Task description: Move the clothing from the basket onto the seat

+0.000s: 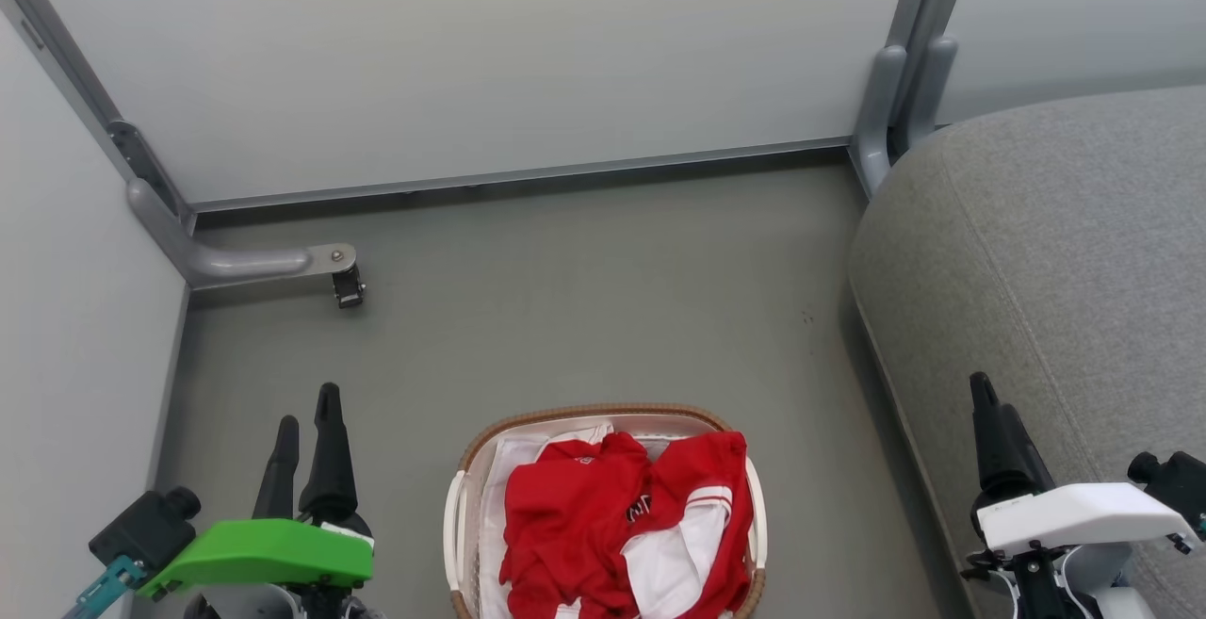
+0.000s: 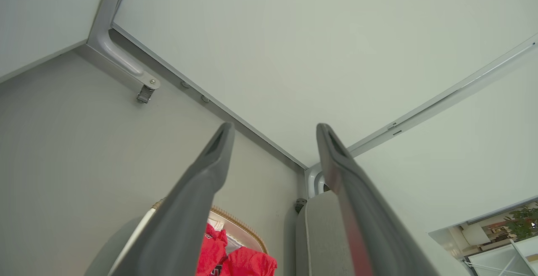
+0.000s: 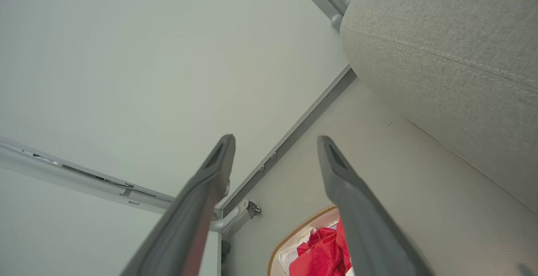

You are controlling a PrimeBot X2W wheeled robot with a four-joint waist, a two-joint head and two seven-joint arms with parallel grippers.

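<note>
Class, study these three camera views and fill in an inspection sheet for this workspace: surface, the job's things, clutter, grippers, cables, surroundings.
Surface: smooth grey floor.
Job's things: red clothing heaped in the basket, which stands on the floor; the grey seat to its right bears no clothing on the part in view.
Clutter: white liner sheet under the clothing; otherwise nothing seen.
Grippers: left gripper open and empty, left of the basket; right gripper open and empty, right of the basket, by the seat.
Cables: nothing seen.
Surroundings: pale partition panels with a grey castered foot.
</note>
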